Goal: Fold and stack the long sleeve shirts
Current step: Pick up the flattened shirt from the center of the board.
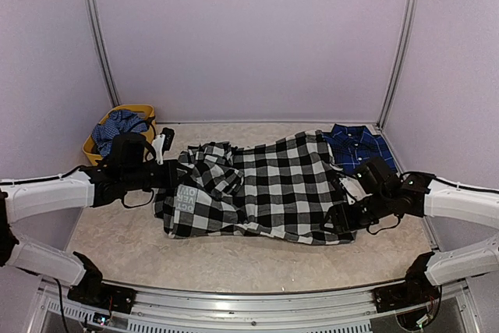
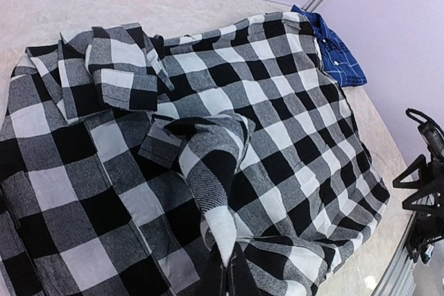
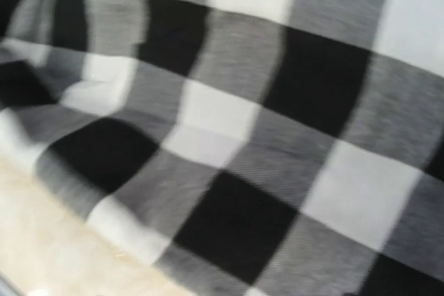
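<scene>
The checked shirt [image 1: 273,189] is lying lengthwise across the counter's [image 1: 234,259] middle, its left end being pinched by the clenched left end effector [image 1: 169,173]. The right end effector [image 1: 345,216] is being held at the right hem, its jaws partly open.

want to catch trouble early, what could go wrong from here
1. The left gripper is shut on a bunched fold of the check shirt; pulling may drag several layers and crumple it.
2. Its far corner meets the navy plaid shirt, which could get dragged along.
3. The right gripper sits at the shirt's right edge, jaws partly open; it may miss the edge.
</scene>
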{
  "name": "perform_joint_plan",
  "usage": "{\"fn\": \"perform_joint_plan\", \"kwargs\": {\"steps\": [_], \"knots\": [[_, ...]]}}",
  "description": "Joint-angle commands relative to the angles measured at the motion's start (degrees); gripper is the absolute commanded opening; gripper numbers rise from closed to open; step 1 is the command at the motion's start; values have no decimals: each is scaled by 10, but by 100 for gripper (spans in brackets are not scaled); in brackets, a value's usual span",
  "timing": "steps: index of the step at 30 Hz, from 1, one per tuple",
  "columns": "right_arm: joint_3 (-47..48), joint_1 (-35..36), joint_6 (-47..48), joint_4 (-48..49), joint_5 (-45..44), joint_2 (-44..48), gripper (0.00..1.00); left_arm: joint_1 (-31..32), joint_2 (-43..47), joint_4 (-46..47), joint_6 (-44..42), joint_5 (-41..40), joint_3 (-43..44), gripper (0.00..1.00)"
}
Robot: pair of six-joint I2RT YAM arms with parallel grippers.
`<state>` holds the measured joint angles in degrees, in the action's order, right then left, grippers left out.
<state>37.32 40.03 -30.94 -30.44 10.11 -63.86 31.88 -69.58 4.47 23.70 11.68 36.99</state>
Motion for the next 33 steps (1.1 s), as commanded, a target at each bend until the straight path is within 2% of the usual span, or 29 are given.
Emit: {"fn": "perform_joint_plan", "kwargs": {"steps": [1, 6, 10, 24, 33], "knots": [[-1, -4, 31, 31, 48, 33, 69, -20, -41, 1, 10, 5, 62, 0], [-1, 7, 43, 50, 45, 37, 68, -28, -97, -15, -1, 13, 118, 0], [10, 27, 44, 39, 6, 15, 67, -30, -120, -21, 0, 25, 136, 0], [81, 107, 82, -19, -96, -107, 68, -30, -117, -30, 4, 35, 134, 0], [117, 121, 95, -72, -157, -182, 66, -30, -116, -32, 3, 39, 134, 0]]}}
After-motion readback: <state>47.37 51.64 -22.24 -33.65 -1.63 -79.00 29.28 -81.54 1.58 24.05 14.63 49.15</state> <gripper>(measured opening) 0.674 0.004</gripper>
